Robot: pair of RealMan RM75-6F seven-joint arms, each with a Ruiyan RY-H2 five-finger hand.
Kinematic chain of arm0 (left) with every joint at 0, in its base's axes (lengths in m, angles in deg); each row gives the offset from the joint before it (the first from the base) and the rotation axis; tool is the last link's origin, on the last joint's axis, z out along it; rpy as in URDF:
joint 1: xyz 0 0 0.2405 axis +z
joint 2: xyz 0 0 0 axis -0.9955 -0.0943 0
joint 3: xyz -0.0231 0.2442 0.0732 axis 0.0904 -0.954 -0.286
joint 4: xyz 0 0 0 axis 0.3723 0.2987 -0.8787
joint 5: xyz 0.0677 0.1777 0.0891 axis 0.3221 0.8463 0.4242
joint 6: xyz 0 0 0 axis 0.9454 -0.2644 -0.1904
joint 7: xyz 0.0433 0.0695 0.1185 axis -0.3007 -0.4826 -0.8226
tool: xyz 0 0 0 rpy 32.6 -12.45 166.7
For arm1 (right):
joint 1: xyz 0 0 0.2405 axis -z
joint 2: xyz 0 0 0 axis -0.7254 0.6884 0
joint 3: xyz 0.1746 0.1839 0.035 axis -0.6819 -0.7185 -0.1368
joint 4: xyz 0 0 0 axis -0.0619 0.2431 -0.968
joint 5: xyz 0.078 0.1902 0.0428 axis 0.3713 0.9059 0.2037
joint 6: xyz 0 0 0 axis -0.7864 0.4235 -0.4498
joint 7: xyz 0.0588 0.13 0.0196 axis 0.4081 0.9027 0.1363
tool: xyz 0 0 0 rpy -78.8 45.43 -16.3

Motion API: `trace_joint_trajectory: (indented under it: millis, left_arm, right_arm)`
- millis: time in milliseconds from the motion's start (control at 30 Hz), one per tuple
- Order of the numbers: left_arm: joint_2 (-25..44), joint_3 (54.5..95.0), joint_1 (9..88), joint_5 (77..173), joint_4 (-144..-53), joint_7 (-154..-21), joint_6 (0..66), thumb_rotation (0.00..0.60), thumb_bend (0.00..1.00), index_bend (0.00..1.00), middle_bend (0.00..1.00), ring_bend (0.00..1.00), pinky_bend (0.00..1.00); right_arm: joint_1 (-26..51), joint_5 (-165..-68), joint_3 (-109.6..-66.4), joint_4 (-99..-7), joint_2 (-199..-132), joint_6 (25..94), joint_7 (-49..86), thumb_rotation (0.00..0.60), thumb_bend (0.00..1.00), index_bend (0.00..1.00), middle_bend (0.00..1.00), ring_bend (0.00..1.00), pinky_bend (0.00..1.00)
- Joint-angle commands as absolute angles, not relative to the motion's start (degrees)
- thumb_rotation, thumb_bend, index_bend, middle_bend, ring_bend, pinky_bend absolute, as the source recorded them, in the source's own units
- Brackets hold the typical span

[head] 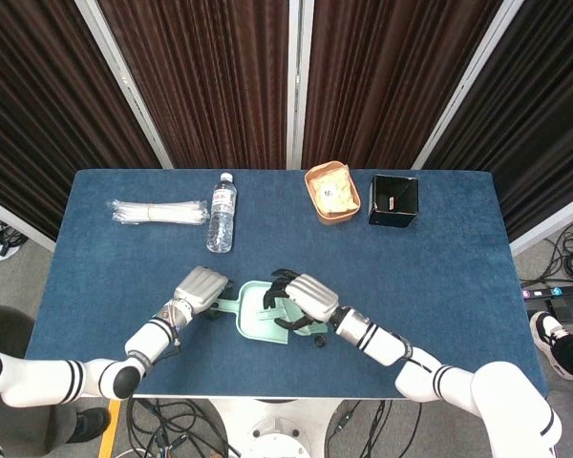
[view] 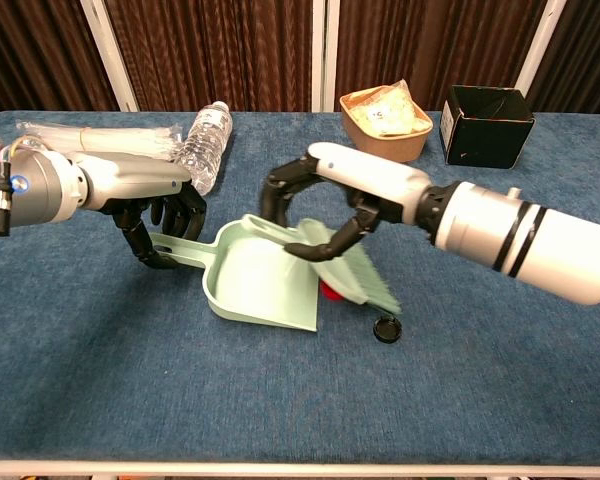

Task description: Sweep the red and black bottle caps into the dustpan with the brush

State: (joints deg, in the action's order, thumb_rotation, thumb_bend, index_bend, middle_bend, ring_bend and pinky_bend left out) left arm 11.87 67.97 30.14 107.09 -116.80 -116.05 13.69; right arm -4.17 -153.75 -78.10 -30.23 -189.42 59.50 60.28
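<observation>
My left hand (view: 152,213) (head: 199,287) grips the handle of the pale green dustpan (view: 258,281) (head: 258,318), which lies flat near the table's front. My right hand (view: 329,185) (head: 302,297) holds the green brush (view: 349,268) over the pan's open right edge, bristles down. Under the bristles, right at the pan's lip, the red cap (view: 330,291) shows only in part; the head view hides it. The black cap (view: 386,329) (head: 318,341) lies on the cloth just in front of the brush, apart from the pan.
A water bottle (head: 221,212) and a bundle of clear plastic (head: 159,211) lie at the back left. A tan bowl (head: 332,193) and a black box (head: 393,200) stand at the back right. The table's front edge is close below the caps.
</observation>
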Motion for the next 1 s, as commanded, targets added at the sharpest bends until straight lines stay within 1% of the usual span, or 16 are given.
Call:
trace_joint_trajectory:
  millis: [33,200,300,400,500,633,767,867,1000]
  left_arm:
    - [11.89,67.72,30.02,107.16,-117.07,-116.28,13.97,0.588,0.38,0.56,0.55,0.42,0.36]
    - [11.97,67.16,29.86,107.47,-117.53,-116.94,14.57,0.587,0.38,0.56,0.55,0.42,0.36]
    - [11.71,66.92,29.8,107.77,-118.04,-117.22,14.93,0.585,0.38,0.56,0.55,0.42,0.36]
    - [11.4,66.74,29.82,108.21,-118.62,-117.38,15.33,0.587,0.38,0.56,0.55,0.42,0.36]
    - [11.11,66.65,29.94,108.72,-119.22,-117.19,15.6,0.589,0.38,0.56,0.55,0.42,0.36]
    - [10.9,66.48,29.96,109.3,-119.67,-117.29,15.85,0.589,0.38,0.56,0.55,0.42,0.36]
    - [10.87,66.45,29.68,109.08,-119.84,-117.56,15.71,0.589,0.38,0.56,0.55,0.42,0.36]
    - [10.83,66.41,29.49,108.85,-119.95,-117.77,15.68,0.589,0.38,0.56,0.55,0.42,0.36]
    - [10.85,66.46,29.22,108.44,-120.32,-118.04,15.75,0.589,0.38,0.56,0.55,0.42,0.36]
  right_arm:
    - [-4.99,-153.78,-78.76,-29.87,-191.17,60.93,62.03,0.6,0.46,0.81,0.69,0.33,0.15]
    - [-5.34,-153.49,-79.66,-29.84,-193.02,63.36,64.41,0.6,0.46,0.81,0.69,0.33,0.15]
    - [-4.65,-153.43,-79.5,-30.86,-192.26,65.23,65.43,0.6,0.46,0.81,0.69,0.33,0.15]
    - [-3.11,-153.57,-78.7,-33.52,-189.64,67.18,63.98,0.6,0.47,0.81,0.69,0.33,0.15]
    - [-0.72,-153.25,-76.99,-38.35,-185.6,68.19,62.13,0.6,0.48,0.81,0.69,0.33,0.15]
    - [2.48,-152.1,-74.8,-43.98,-180.73,68.37,58.83,0.6,0.52,0.81,0.69,0.33,0.15]
    - [5.08,-150.58,-73.28,-47.8,-177.95,67.67,55.94,0.6,0.52,0.81,0.69,0.33,0.15]
    - [5.97,-149.99,-72.97,-48.07,-178.01,66.83,54.12,0.6,0.52,0.81,0.69,0.33,0.15]
    - [5.94,-149.84,-74.03,-46.12,-180.81,66.24,53.14,0.6,0.53,0.81,0.69,0.33,0.15]
